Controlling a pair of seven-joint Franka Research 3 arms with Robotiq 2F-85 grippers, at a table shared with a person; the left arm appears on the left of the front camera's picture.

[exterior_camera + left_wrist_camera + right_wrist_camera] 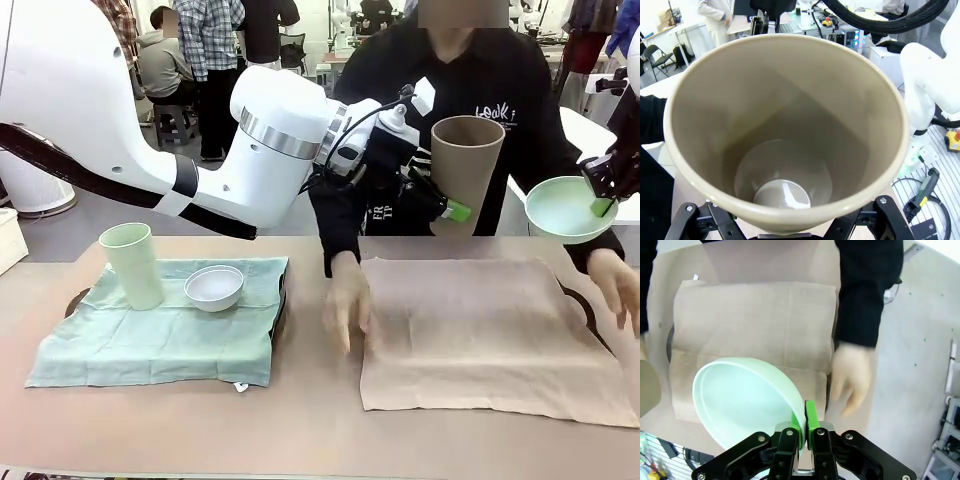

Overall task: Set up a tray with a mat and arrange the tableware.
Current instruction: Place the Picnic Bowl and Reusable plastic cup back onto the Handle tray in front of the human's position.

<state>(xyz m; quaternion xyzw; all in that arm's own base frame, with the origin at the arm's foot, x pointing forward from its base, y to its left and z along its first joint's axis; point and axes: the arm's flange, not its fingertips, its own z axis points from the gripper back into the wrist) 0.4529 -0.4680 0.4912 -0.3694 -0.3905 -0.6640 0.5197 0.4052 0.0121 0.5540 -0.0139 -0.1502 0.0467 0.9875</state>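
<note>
— What's the left gripper point(440, 200) got, up there in the middle of the frame?

— The brown cup point(466, 172), held in the air above the tabletop point(310, 420), upright or nearly so. One green pad point(458, 211) presses its lower wall, so the jaws are clenched on it. From the wrist you look straight down into the brown cup point(785, 140); it seems to hold nothing.

— And the right one?

— The right gripper point(603, 205), at the right edge, has the mint bowl point(565, 209) pinched by the rim, tilted and off the tabletop. In its own wrist view the right gripper point(803, 422) has its two green pads point(810, 416) closed on either side of the rim of the mint bowl point(747, 400), over the near edge of the tan mat point(755, 325).

— Where's that mat in the front view?

— Lower right: the tan mat point(480, 335) is spread over a dark tray point(585, 305) (only a sliver of rim peeks out). The person in black has one hand point(347, 300) flat at the mat's left edge and the other hand point(617, 285) at its right edge.

— And the left side?

— The green mat point(150, 345) lies there over another tray point(280, 315). On it stands the green cup point(132, 264), upright, with the white bowl point(214, 287) just beside it to the right; I can't tell if they touch.
</note>
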